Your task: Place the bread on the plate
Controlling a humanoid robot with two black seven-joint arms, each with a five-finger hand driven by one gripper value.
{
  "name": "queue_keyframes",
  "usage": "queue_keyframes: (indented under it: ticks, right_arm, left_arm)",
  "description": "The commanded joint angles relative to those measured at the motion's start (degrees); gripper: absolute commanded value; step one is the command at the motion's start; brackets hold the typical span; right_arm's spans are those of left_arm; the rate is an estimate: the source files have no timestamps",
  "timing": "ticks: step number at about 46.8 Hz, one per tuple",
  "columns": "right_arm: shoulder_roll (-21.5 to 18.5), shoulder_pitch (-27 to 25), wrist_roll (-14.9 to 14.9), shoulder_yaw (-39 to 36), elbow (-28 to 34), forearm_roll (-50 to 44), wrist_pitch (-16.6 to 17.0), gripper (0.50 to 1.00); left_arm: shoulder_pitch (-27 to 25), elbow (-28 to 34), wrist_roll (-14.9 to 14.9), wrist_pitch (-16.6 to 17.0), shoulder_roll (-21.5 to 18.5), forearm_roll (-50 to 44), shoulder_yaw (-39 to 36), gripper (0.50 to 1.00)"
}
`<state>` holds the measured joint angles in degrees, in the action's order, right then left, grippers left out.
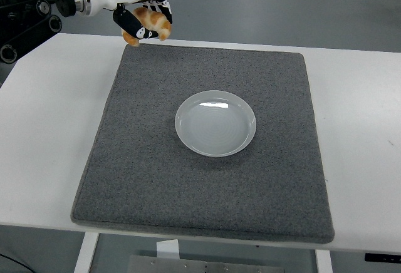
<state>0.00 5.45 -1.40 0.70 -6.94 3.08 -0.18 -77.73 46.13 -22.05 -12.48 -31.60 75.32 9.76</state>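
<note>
Our left hand [143, 17] grips the bread [150, 22] above the mat's [207, 179] far left corner, well apart from the plate [215, 123].

White table [363, 97]; grey floor [263, 4] — evenly lit.

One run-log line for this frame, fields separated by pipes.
left robot hand: shut on bread, lifted over mat's far-left corner | plate: empty, mid-mat | right robot hand: not in view | bread not yet placed

Golden-brown bread [152, 22], white plate [215, 123], dark grey mat [207, 191], white table [50, 135].
</note>
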Motion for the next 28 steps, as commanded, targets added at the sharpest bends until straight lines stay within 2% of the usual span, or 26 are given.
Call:
queue_keyframes:
  ticks: [1,28]
  right_arm:
    - [0.0,0.0,0.0,0.0,0.0,0.0,0.0,0.952]
    - [0.0,0.0,0.0,0.0,0.0,0.0,0.0,0.952]
  left_arm:
    - [-1.1,1.4,-0.3,0.0,-0.2,-0.2,0.1,0.500]
    - [-4.2,16.8,-0.3,-0.1,0.8,-2.2,0.1,0.500]
